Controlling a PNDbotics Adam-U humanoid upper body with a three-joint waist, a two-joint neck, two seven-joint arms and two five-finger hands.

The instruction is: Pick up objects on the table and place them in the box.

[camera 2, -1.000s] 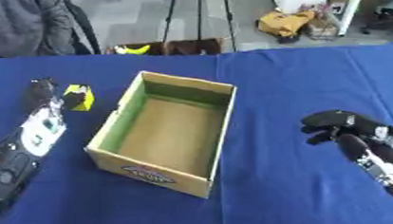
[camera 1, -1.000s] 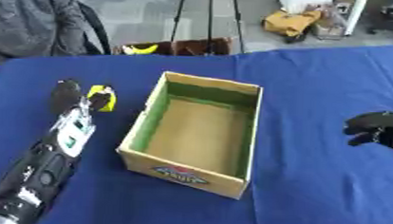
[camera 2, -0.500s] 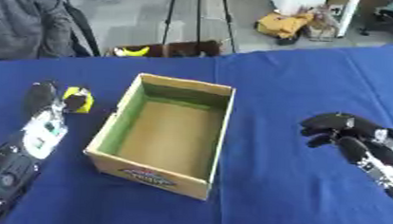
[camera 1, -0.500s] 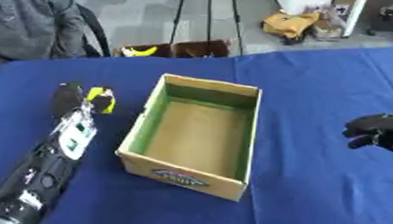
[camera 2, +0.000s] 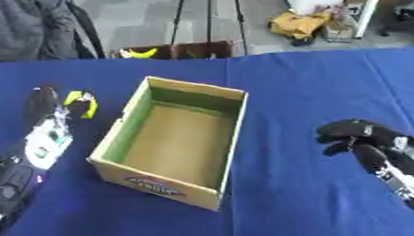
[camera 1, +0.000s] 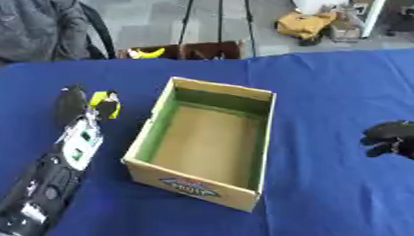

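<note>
An open cardboard box [camera 1: 246, 97] with a green inner lining stands in the middle of the blue table [camera 1: 335, 75], and nothing shows inside it. Left of it lies a small yellow object [camera 1: 102, 101]. My left hand [camera 1: 69, 103] reaches up from the lower left and lies right beside that object, touching or nearly touching it. Whether it holds the object is not visible. My right hand [camera 2: 360, 138] is right of the box, fingers open, with nothing in it.
A person in a grey top [camera 1: 31, 22] sits at the table's far left edge. Beyond the far edge are a tripod [camera 1: 217, 15], a low box with a yellow thing [camera 1: 152, 52] and a yellow bag [camera 1: 304, 25] on the floor.
</note>
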